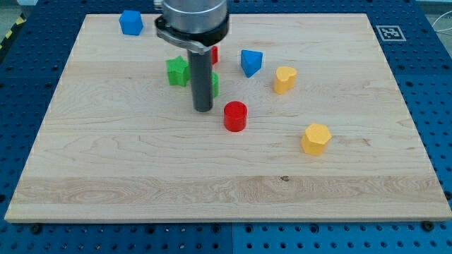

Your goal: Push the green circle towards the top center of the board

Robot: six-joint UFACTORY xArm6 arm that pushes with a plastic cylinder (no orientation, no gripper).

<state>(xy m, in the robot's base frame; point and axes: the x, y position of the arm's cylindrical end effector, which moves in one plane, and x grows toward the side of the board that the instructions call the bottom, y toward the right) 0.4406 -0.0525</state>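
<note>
- My tip carries no claw; the green circle sits touching it at 1 o'clock, mostly hidden.
- Green star at 10 o'clock, red cylinder at 3 o'clock, blue block beyond.

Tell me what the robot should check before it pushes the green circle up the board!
1. My tip found: ok, near the board's middle.
2. Green circle found: cannot tell; only a green sliver shows behind the rod.
3. Tip below that green sliver, ready to push upward: ok.
4. Path upward free: not ok, a red block sits just above.
5. Green star out of the way: ok, it sits to the view's left.
6. Red cylinder clear of the tip: ok.
</note>
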